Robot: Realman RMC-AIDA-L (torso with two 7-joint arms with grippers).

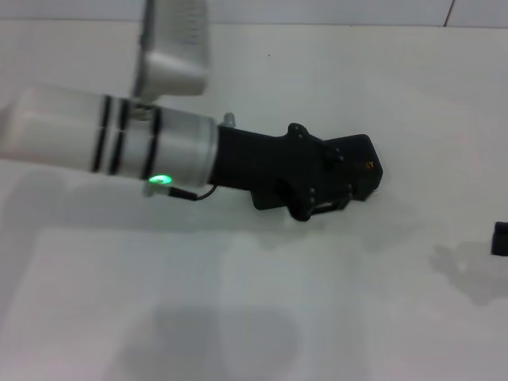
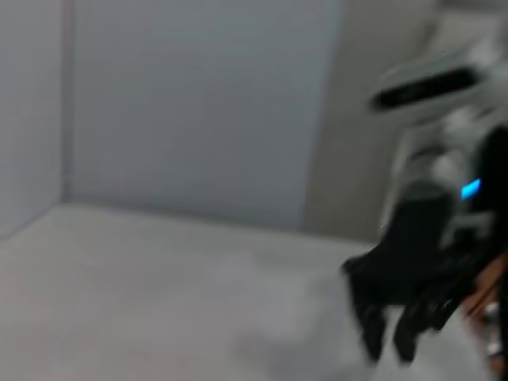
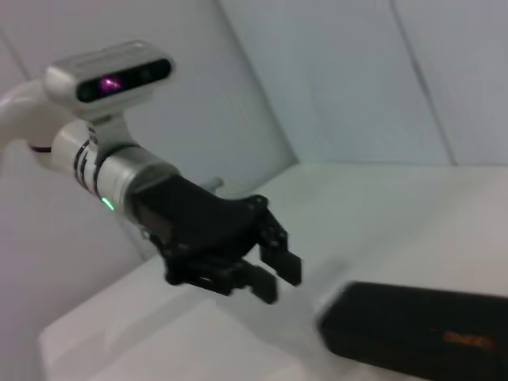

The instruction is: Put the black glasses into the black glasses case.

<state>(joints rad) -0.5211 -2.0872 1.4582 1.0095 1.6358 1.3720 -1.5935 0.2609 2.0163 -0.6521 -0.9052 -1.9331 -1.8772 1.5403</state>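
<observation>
The black glasses case [image 1: 368,176] lies shut on the white table, with a small orange mark on its lid; it also shows in the right wrist view [image 3: 413,337]. My left gripper [image 1: 337,181] reaches in from the left and hangs over the table beside the case. In the right wrist view the left gripper [image 3: 275,275] is open, its fingers a little apart with nothing between them. My right gripper [image 1: 500,238] stays at the right edge, and in the left wrist view the right gripper [image 2: 387,341] shows two separate fingers. The black glasses are out of view.
The white table [image 1: 254,302] stretches wide around the case. A pale wall [image 2: 198,103] rises behind the table. The left arm's white forearm [image 1: 95,139] with a green light crosses the left half of the head view.
</observation>
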